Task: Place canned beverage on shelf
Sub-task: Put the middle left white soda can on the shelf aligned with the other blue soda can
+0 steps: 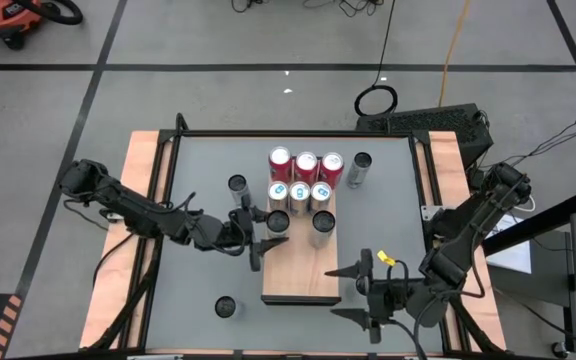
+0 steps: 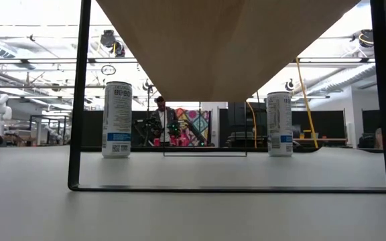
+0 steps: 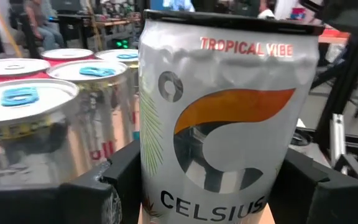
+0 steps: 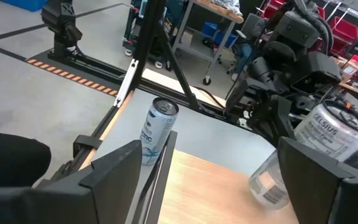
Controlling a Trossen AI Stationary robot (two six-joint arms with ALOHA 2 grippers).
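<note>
Silver Celsius can (image 3: 229, 124) nearest the left wrist camera, clamped between the left gripper's (image 1: 268, 238) fingers (image 3: 120, 177), upright at the shelf's (image 1: 303, 275) left edge beside the cans already there. Shelf stands mid-counter (image 1: 208, 290); red cans (image 1: 305, 163) and silver cans (image 1: 299, 193) crowd its far end. Right gripper (image 1: 353, 292) hangs at the near right corner of the shelf, fingers spread wide, holding nothing. Loose cans (image 1: 226, 307) stand on the counter.

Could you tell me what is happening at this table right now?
The left gripper is closed around a silver Celsius can at the left edge of the wooden shelf, beside the cans already standing there. The right gripper waits open at the shelf's near right corner. A few loose cans stand on the grey table.
</note>
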